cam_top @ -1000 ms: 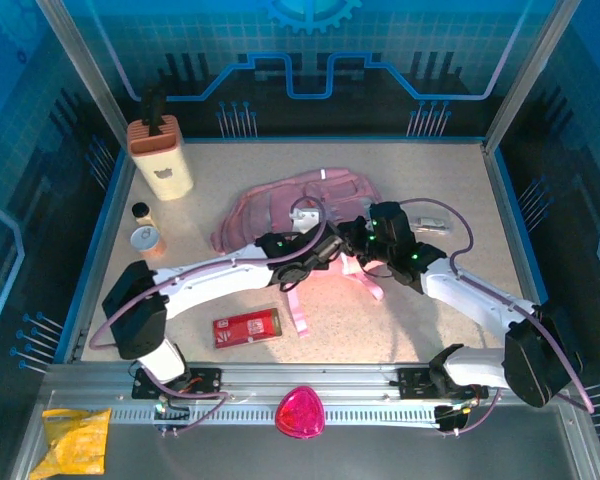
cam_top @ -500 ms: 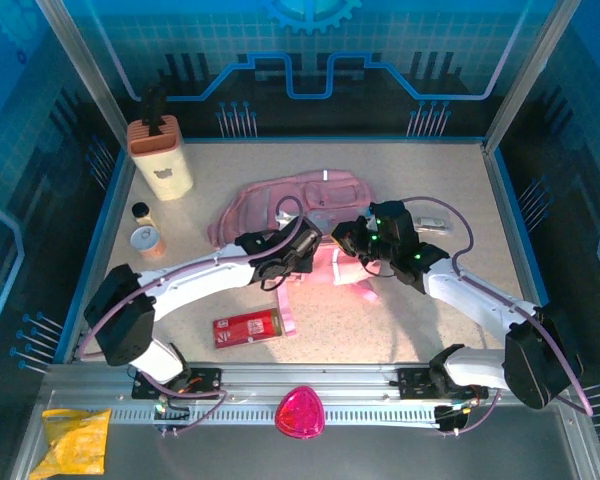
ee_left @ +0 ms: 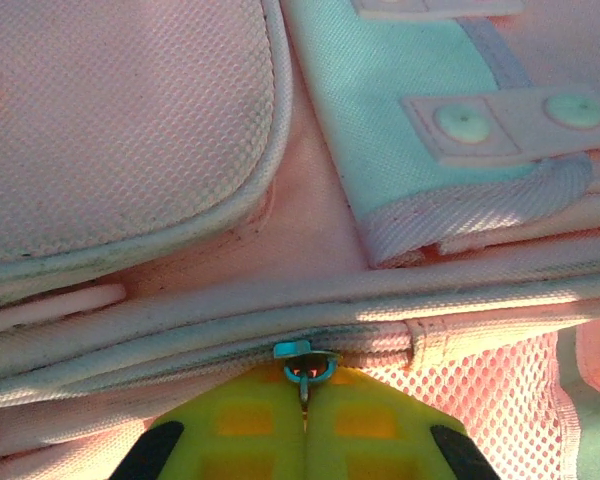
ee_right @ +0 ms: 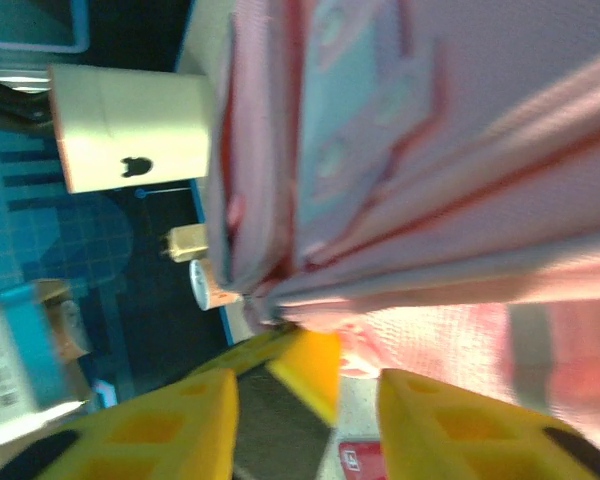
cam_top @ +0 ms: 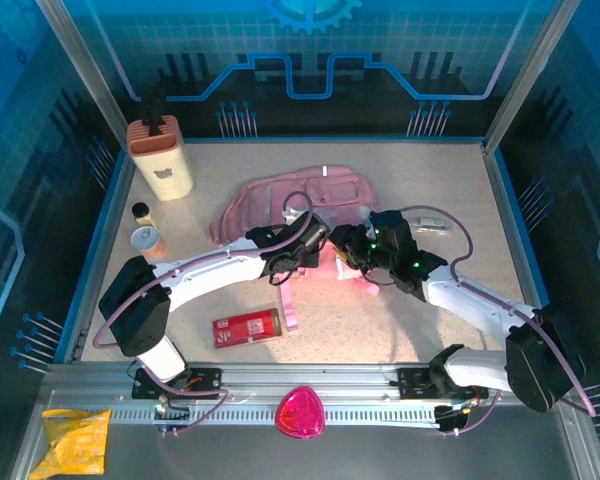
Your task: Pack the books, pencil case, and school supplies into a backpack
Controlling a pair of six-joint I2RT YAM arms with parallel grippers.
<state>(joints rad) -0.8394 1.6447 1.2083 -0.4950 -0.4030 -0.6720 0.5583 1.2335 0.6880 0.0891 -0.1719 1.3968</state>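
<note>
From my end the backpack [ee_left: 130, 120] looks like matt, pebbly pink woven cloth with mesh bits, its zip pull [ee_left: 302, 364] shiny metal.

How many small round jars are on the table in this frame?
2. Both stand by the table's left edge, just nearer than the beige box: a dark-capped jar, then a wider white-lidded jar. The backpack could hide others.
</note>
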